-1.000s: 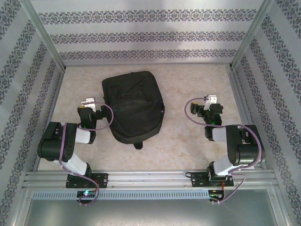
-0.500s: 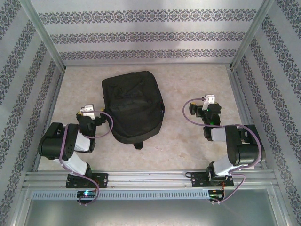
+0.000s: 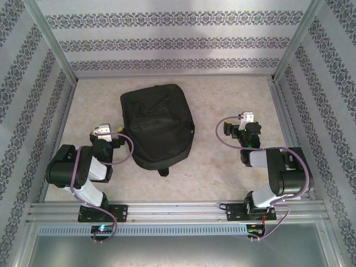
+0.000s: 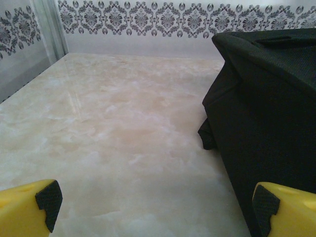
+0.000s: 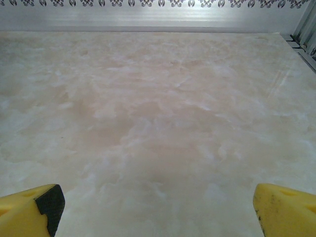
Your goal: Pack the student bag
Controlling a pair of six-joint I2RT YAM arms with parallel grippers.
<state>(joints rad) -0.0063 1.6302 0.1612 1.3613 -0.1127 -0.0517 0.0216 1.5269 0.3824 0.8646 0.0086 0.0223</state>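
Top external: the student bag (image 3: 158, 125) lies flat on the marble table (image 3: 222, 167), centre-left, long axis near-to-far, strap loop (image 3: 162, 171) pointing near. The left gripper (image 4: 153, 200) and right gripper (image 5: 155, 202) are both spread wide and empty.

A black backpack (image 3: 158, 125) lies on the pale marbled worktop (image 3: 222, 94), the left arm (image 3: 78, 167) close beside it, the right arm (image 3: 281, 169) farther off.

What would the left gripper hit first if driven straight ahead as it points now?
The left gripper's centre line looks free over bare table to the far wall. The student bag lies close on the right, so that side's finger may brush it first; depth is unclear.
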